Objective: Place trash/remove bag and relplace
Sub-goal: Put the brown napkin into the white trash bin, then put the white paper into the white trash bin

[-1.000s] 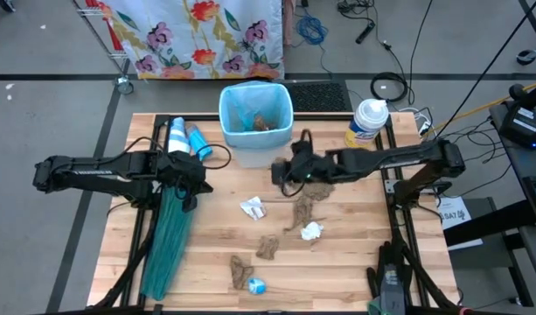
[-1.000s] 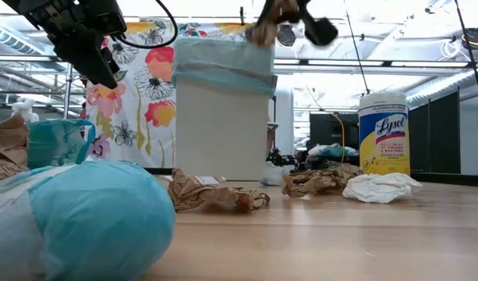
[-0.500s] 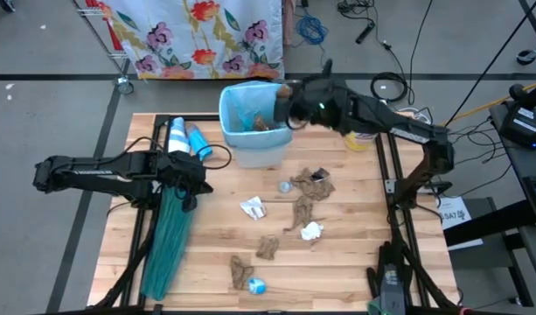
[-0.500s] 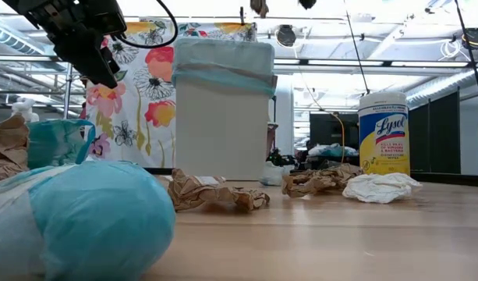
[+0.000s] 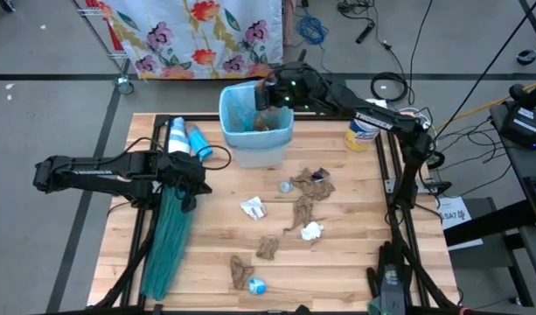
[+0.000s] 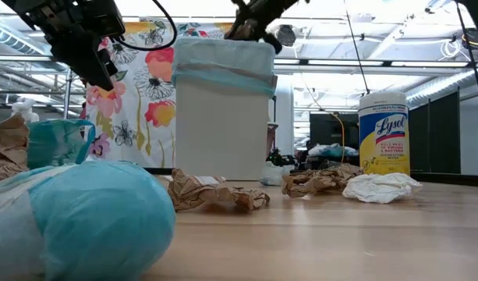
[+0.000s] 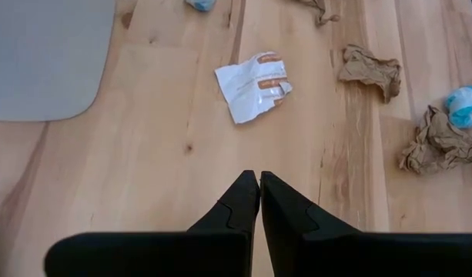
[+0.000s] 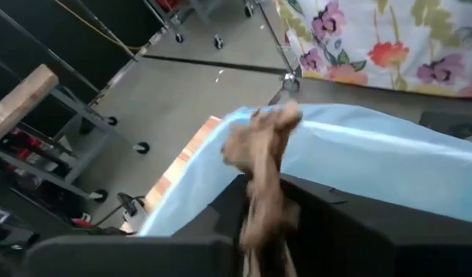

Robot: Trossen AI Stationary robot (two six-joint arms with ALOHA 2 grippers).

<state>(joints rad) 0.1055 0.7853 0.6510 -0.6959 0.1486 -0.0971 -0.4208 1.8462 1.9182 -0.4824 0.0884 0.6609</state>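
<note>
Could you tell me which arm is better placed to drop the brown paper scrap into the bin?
The right. Its gripper is over the bin rim with the brown scrap at its fingers. The left gripper waits shut over the table beside the teal bag, holding nothing.

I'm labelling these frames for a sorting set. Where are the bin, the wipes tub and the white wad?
bin (image 5: 281,147), high view, on its front wall.
wipes tub (image 6: 383,133), low view, on its label.
white wad (image 5: 312,231), high view, on its middle.
</note>
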